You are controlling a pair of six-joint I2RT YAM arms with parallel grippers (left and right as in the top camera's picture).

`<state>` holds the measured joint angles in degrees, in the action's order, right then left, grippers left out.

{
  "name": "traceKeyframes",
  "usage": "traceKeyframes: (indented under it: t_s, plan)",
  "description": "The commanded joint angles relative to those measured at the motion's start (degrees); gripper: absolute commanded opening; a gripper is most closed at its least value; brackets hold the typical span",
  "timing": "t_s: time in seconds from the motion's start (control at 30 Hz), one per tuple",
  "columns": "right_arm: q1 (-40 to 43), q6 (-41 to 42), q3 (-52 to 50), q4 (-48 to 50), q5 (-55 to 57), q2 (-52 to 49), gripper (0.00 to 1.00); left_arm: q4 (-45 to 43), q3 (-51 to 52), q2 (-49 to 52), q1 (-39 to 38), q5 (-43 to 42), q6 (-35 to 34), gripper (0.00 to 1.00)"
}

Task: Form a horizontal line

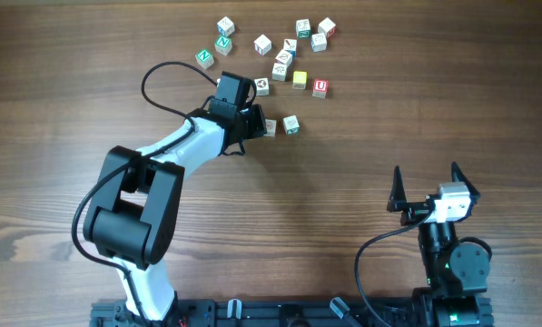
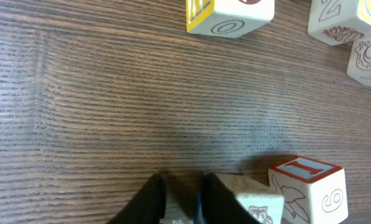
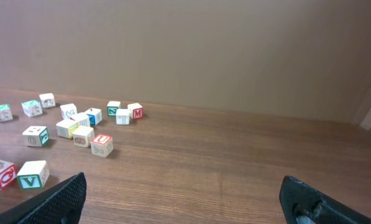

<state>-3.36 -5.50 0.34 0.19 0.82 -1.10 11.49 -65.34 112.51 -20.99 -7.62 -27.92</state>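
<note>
My left gripper (image 1: 255, 119) is low on the table, its fingers (image 2: 184, 200) nearly together with nothing between them. A white cube with a brownish picture (image 1: 270, 127) rests against the outside of its right finger (image 2: 260, 200). A second white cube (image 1: 291, 123) with green marks sits just beyond it (image 2: 308, 186); the two form a short row. The red "U" cube (image 1: 320, 87) stands apart, farther back, and also shows in the right wrist view (image 3: 102, 144). My right gripper (image 1: 427, 193) is wide open and empty near the front right (image 3: 185, 199).
A yellow cube (image 1: 300, 79) sits beside the "U" cube and shows in the left wrist view (image 2: 229, 15). Several more letter cubes lie scattered at the back, among them green "N" cubes (image 1: 204, 57). A black cable (image 1: 157, 77) loops left of the arm.
</note>
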Motion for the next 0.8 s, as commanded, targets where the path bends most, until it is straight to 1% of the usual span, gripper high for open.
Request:
traceKeyframes:
  t_s: [0.0, 0.07, 0.1, 0.13, 0.2, 0.27, 0.37, 0.4, 0.77]
  plan:
    - [-0.28, -0.52, -0.04, 0.15, -0.87, 0.2, 1.0, 0.55, 0.61, 0.83, -0.02, 0.33, 1.01, 0.42]
    - [-0.28, -0.5, -0.04, 0.15, -0.9, 0.2, 1.0, 1.53, 0.61, 0.55, -0.04, 0.94, 1.11, 0.54]
    - [-0.28, -0.5, -0.04, 0.15, -0.87, 0.2, 1.0, 2.14, 0.61, 0.37, -0.04, 1.29, 1.73, 0.58]
    - [-0.28, -0.5, -0.04, 0.15, -0.87, 0.2, 1.0, 3.08, 0.61, -0.09, -0.04, 1.64, 3.04, 0.69]
    - [-0.28, -0.5, -0.04, 0.15, -0.87, 0.2, 1.0, 4.39, 0.61, -0.72, -0.04, 2.97, 3.78, 0.83]
    - [-0.28, -0.5, -0.04, 0.13, -0.87, 0.2, 1.0, 6.49, 0.61, -2.03, -0.04, 6.08, 3.78, 0.89]
    - [-0.28, -0.48, -0.04, 0.15, -0.87, 0.2, 1.0, 7.91, 0.61, -3.58, -0.04, 7.76, 3.8, 0.99]
    - [-0.28, -0.5, -0.04, 0.15, -0.87, 0.2, 1.0, 8.11, 0.61, -4.17, -0.04, 7.76, 3.8, 1.0]
    - [-0.28, -0.5, -0.04, 0.15, -0.9, 0.2, 1.0, 9.16, 0.61, -5.14, -0.04, 7.72, 3.74, 1.0]
